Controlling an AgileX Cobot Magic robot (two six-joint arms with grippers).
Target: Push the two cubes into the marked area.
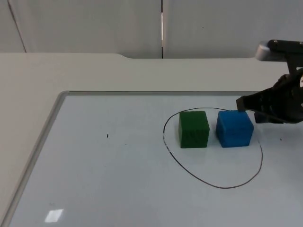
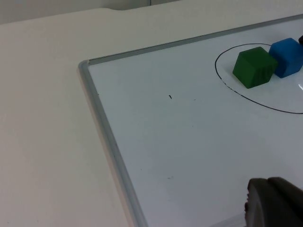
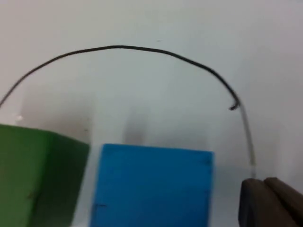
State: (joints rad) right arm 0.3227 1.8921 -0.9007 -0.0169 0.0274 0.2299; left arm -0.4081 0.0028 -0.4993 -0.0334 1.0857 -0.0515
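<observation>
The right gripper (image 1: 242, 103) is seen at the right edge of the top view, low over the whiteboard (image 1: 118, 179), with its tip at the upper right corner of the blue cube (image 1: 234, 128); whether the two actually touch cannot be told, but its fingers are pressed together. In the right wrist view the blue cube (image 3: 151, 187) is seen close in front of the gripper, with the green cube (image 3: 40, 175) just beside it and a narrow gap between them. Both cubes are found inside the marked area, a hand-drawn black loop (image 1: 213, 185), the green cube (image 1: 193, 128) lying near the loop's left side and the blue one toward its right. A small black mark (image 1: 107, 136) is seen on the board well to the left of the loop. No brand, label or readable writing is shown on the cubes or the board. The left gripper (image 2: 274, 201) is held waiting over the near left part of the board, well apart from the cubes, and its fingers are pressed together.
</observation>
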